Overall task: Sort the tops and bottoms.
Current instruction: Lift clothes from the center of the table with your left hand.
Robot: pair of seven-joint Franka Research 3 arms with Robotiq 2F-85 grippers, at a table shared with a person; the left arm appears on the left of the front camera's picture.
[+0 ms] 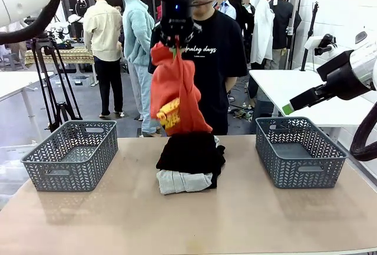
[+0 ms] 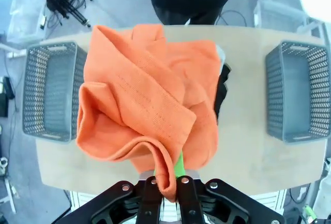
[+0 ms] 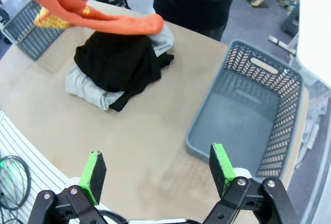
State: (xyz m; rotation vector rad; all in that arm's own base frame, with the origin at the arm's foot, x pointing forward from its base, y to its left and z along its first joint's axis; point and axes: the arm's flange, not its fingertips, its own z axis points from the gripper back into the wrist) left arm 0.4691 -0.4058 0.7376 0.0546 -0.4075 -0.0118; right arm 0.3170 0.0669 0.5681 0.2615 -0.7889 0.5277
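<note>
1. your left tool (image 1: pixel 175 38) (image 2: pixel 166 182) is high over the middle of the tabletop (image 1: pixel 188 225), jaws clamped together on a fold of the orange hoodie (image 1: pixel 175 90) (image 2: pixel 145 100).
2. the hoodie hangs bunched from that grip in front of the person (image 1: pixel 221 55) at the far side. its lower end reaches down to the pile below; you cannot tell whether it touches.
3. the pile sits at the tabletop's centre. a black garment (image 1: pixel 191 152) (image 3: pixel 116 61) lies on top of a folded grey sweatshirt (image 1: pixel 182 181) (image 3: pixel 85 87), which sticks out at the near edge.
4. your right tool (image 1: pixel 287 109) (image 3: pixel 158 164) is raised near the right basket (image 1: pixel 306 175) with its jaws wide apart and nothing between them.
5. the left basket (image 1: pixel 65 172) and the right basket stand on either side of the pile, well apart from it.
</note>
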